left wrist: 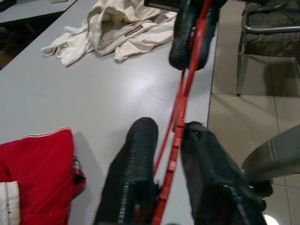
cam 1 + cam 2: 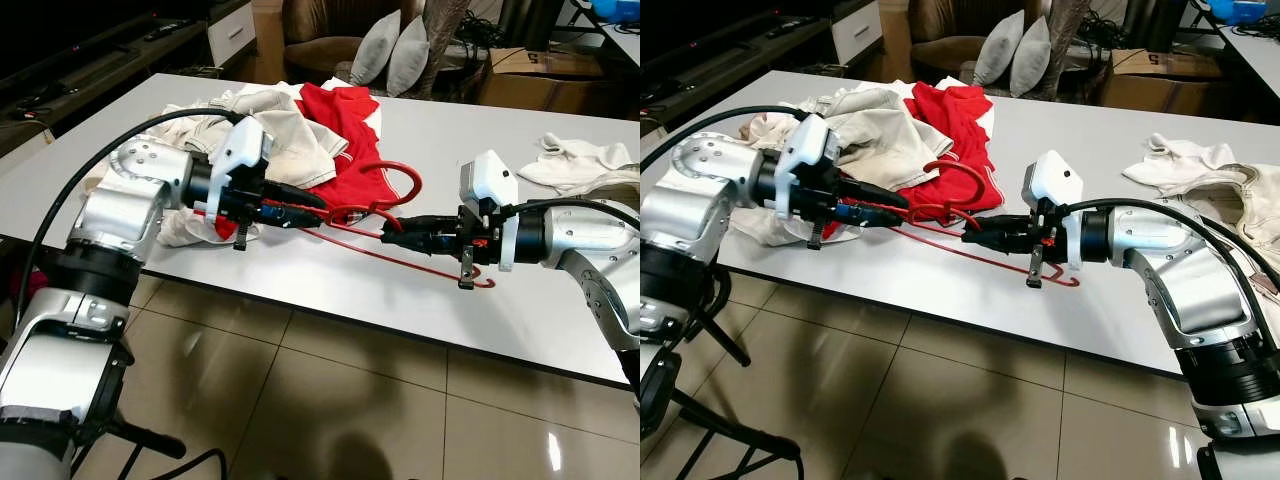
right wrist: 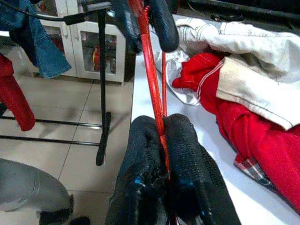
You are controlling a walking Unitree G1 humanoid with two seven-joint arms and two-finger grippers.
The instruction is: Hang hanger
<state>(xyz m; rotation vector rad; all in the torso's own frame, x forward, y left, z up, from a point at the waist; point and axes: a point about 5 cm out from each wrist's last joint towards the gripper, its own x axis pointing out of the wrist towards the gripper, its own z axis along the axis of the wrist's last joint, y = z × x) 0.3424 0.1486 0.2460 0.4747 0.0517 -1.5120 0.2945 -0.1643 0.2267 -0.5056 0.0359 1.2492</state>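
- Stretching across the room, the big grey table (image 2: 300, 280) has a tiled floor (image 2: 330, 400) in front of it.
- A heap of clothes lies on the far left part of the table — a cream shirt (image 2: 285, 135) on top of a red shirt (image 2: 350, 150).
- More white clothes (image 2: 585, 165) lie far off on the right side of the table, well apart from the heap.
- Two grey cushions (image 2: 390, 50) sit on a brown chair behind the table.
- The red hanger (image 2: 380, 225) is held up just over the table, near its front edge, between the two arms. Its hook curls up next to the red shirt.
- The left gripper (image 1: 168, 154) has its two black fingers around the thin red bars of the hanger, with a small gap left between them.
- The right gripper (image 3: 161, 140) is squeezed tight on a red bar of the hanger — its fingers press together on it.
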